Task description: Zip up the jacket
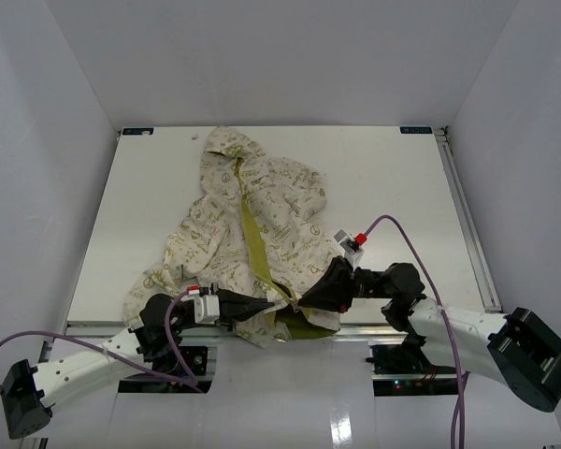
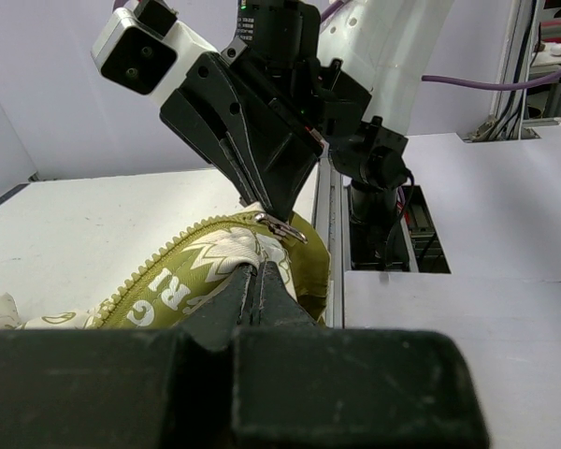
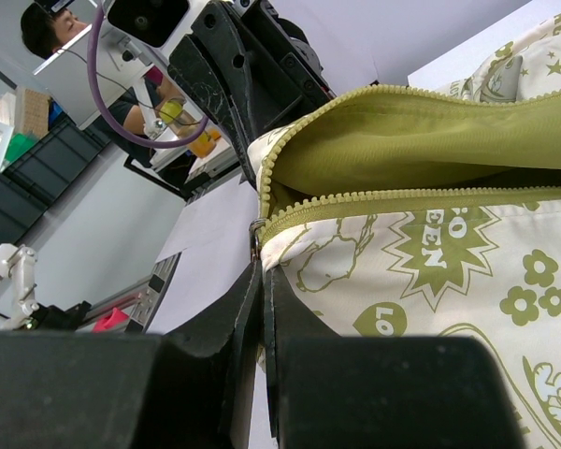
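On the jacket [image 1: 279,201] hem, left hand [image 1: 267,306] and right hand [image 1: 307,300] clamp side by side.

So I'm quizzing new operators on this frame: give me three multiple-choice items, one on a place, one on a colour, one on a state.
1. Which part of the jacket do the left gripper and right gripper hold? A hood; B bottom hem; C a sleeve cuff.
2. The lining is: A red; B olive green; C blue.
3. The zipper is: A closed to the collar; B missing; C open above the hem.
Key: B, both tips sit at the hem; B, olive shows inside the opening; C, its tooth rows stand apart.
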Tool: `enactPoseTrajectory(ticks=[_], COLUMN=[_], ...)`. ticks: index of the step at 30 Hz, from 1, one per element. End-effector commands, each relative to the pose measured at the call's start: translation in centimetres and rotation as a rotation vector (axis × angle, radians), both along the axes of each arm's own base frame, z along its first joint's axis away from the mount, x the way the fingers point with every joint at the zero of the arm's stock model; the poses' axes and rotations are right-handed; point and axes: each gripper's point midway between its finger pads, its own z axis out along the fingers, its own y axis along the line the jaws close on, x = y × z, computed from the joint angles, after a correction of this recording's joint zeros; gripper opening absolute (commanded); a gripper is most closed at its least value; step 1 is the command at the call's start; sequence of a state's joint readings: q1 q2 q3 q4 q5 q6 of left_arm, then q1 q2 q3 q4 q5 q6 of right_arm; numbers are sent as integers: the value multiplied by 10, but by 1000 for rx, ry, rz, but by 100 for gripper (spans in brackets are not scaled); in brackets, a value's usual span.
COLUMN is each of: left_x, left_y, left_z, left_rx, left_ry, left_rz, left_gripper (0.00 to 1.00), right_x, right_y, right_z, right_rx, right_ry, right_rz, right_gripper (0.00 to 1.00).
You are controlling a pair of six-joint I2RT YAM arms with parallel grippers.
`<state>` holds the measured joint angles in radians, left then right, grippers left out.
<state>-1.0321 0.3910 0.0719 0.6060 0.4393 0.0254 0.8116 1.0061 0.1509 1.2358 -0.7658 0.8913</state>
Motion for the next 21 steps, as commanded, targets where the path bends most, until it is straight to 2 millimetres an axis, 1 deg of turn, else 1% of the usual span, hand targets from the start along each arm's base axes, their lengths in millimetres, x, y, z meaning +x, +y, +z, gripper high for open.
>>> enactPoseTrajectory(ticks=[1, 13, 21], left_x=[-4, -4, -6], left_y=[-2, -4, -5], left_z=[-1, -4, -4], left_rx=[2, 30, 63], left_ry=[-13, -16, -31], left_rz=[-28, -31, -44], left_gripper=[0, 0, 0], right_x=[-2, 0, 3], right_y=[-2, -1, 2], right_z=[20, 20, 8], right_rx=[68, 64, 6], right_ry=[-54, -41, -25], right_rz=[4, 2, -4], right_gripper=[8, 8, 8])
